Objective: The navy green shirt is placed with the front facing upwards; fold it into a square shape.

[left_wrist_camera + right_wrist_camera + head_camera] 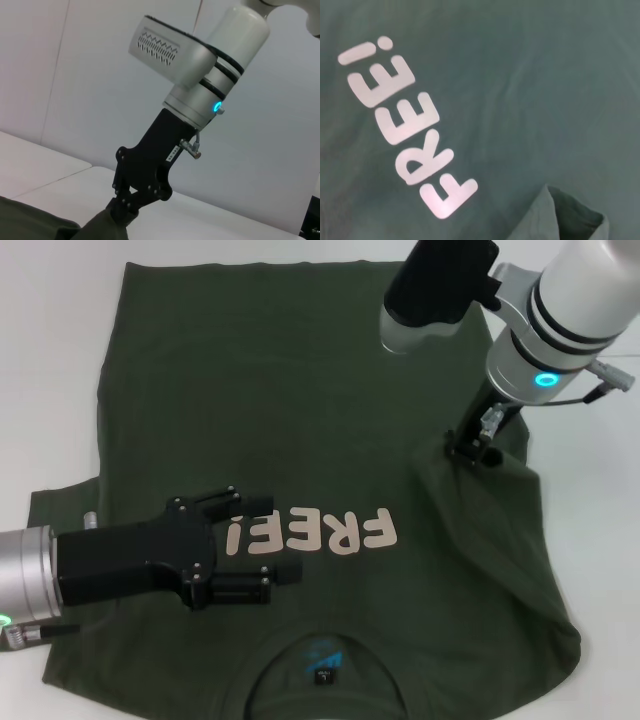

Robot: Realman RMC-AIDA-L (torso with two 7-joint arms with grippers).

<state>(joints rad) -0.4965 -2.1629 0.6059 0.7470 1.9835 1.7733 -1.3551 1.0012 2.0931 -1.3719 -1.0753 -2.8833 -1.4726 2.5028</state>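
Note:
The navy green shirt [300,410] lies front up on the white table, its collar and blue label [322,653] at the near edge, with pale letters "FREE" [315,533] on the chest. My right gripper [474,450] is shut on a pinch of cloth by the shirt's right sleeve and holds it raised into a peak. The left wrist view shows that gripper [120,212] clamping the cloth [45,222]. My left gripper [272,537] is open and empty, hovering over the chest just left of the letters. The right wrist view shows the letters [405,127] and a lifted fold [565,217].
The white table [50,360] shows around the shirt at the left and far right. The shirt's right sleeve side bunches toward the near right corner [545,640]. A pale wall [75,75] stands beyond the table.

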